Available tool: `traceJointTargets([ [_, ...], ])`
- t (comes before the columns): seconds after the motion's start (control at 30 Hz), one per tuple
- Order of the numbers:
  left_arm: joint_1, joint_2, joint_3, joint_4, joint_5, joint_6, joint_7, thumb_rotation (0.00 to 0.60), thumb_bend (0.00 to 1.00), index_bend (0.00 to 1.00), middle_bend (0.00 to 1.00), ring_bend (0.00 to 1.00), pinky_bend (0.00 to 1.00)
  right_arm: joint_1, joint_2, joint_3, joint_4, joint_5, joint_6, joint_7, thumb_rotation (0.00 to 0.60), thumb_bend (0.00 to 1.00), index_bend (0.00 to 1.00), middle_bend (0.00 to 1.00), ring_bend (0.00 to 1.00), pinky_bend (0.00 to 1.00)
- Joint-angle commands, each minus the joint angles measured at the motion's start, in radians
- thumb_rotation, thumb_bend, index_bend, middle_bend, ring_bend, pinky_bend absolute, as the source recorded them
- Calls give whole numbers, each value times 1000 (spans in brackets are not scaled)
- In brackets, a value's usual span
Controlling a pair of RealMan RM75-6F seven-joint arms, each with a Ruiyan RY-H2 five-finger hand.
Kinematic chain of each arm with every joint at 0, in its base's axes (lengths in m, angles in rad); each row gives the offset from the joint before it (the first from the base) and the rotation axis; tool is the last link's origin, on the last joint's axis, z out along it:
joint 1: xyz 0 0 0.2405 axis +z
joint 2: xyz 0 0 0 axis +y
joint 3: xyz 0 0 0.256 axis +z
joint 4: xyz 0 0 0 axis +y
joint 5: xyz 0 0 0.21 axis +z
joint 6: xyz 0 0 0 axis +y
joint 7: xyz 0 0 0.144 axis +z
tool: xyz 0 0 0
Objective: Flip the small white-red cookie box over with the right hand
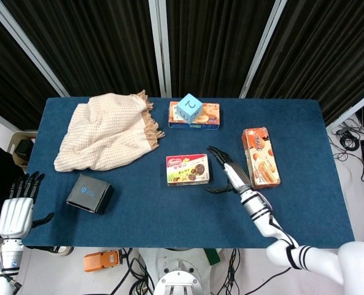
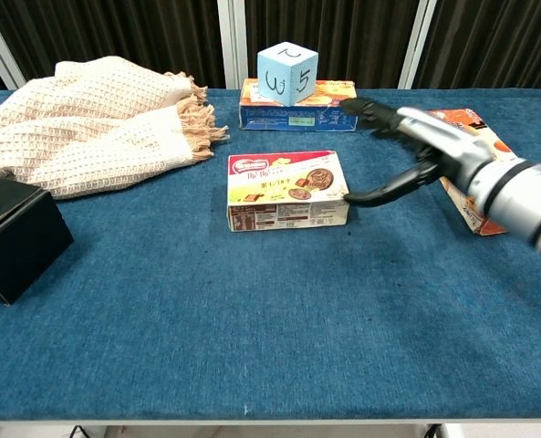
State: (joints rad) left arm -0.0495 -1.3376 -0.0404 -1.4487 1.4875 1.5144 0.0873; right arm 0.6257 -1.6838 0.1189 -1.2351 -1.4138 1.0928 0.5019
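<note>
The small white-red cookie box (image 1: 188, 169) (image 2: 286, 190) lies flat on the blue table near its middle, picture side up. My right hand (image 1: 228, 173) (image 2: 414, 146) is just to the right of the box, fingers spread, holding nothing; in the chest view its thumb tip is at or near the box's right edge. My left hand (image 1: 17, 204) hangs off the table's left front corner, fingers apart and empty, seen only in the head view.
A cream knitted cloth (image 1: 108, 131) covers the back left. A black box (image 1: 90, 193) sits front left. A light blue cube (image 1: 189, 108) rests on an orange-blue box (image 1: 209, 116) at the back. Another orange cookie box (image 1: 260, 157) lies right of my right hand.
</note>
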Motion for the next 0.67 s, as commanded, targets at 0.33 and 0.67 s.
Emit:
traceJointTargets([
  [0.33, -2, 3, -5, -9, 4, 10, -1, 600, 0, 90, 57, 0, 0, -280, 535, -45, -475, 58, 264, -357, 600, 268, 0, 0, 0, 0],
  [0.67, 11, 5, -3, -16, -4, 25, 4, 600, 0, 90, 57, 0, 0, -464, 560, -109, -446, 16, 424, -244, 600, 268, 0, 0, 0, 0],
])
